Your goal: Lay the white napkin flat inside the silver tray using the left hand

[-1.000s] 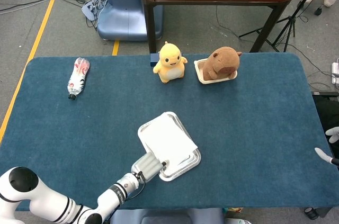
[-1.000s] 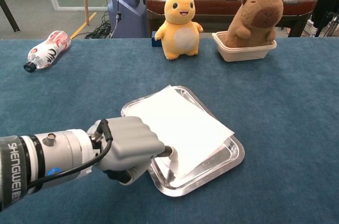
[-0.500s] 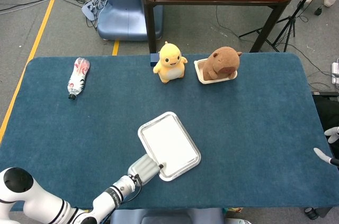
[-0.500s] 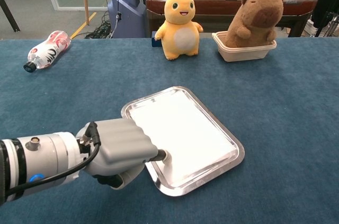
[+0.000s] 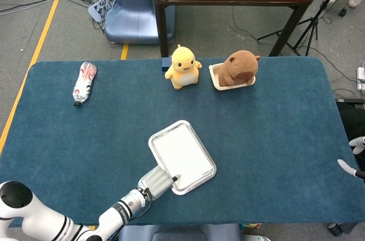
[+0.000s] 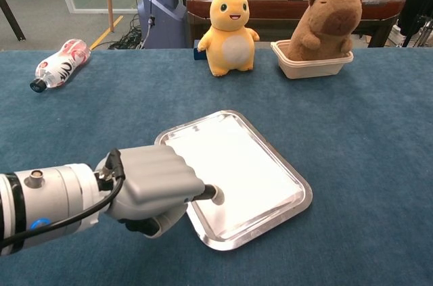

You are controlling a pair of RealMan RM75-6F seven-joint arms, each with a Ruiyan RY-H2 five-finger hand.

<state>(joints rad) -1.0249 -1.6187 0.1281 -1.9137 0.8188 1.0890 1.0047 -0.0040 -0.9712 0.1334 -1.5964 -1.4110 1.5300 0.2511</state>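
I see the white napkin point(image 6: 233, 168) lying flat inside the silver tray point(image 6: 295, 206), its edges within the raised rim. The tray sits on the blue desk point(image 6: 379, 137), near the front edge and slightly left of centre in the head view.

My left hand point(image 6: 152, 188) rests at the tray's near-left corner. Its fingers point(image 6: 172, 171) are curled together into a fist-like shape, and one dark fingertip point(image 6: 212, 193) extends over the rim and touches the near corner of the napkin. The fingertip does not pinch the napkin against the thumb but merely presses on it. In the head view the same hand point(image 5: 157, 181) shows at the tray's lower-left corner point(image 5: 174, 187).

My right hand point(image 5: 355, 155) shows only as a small white part at the far right edge of the head view, off the desk. I cannot tell how its fingers are set.

At the far side of the desk stand a yellow plush toy point(image 6: 230, 24) and, to its right, a brown plush toy point(image 6: 326, 19) seated in a beige container point(image 6: 308, 66). A plastic bottle point(image 6: 59, 61) lies on its side at the far left, well apart from the tray.
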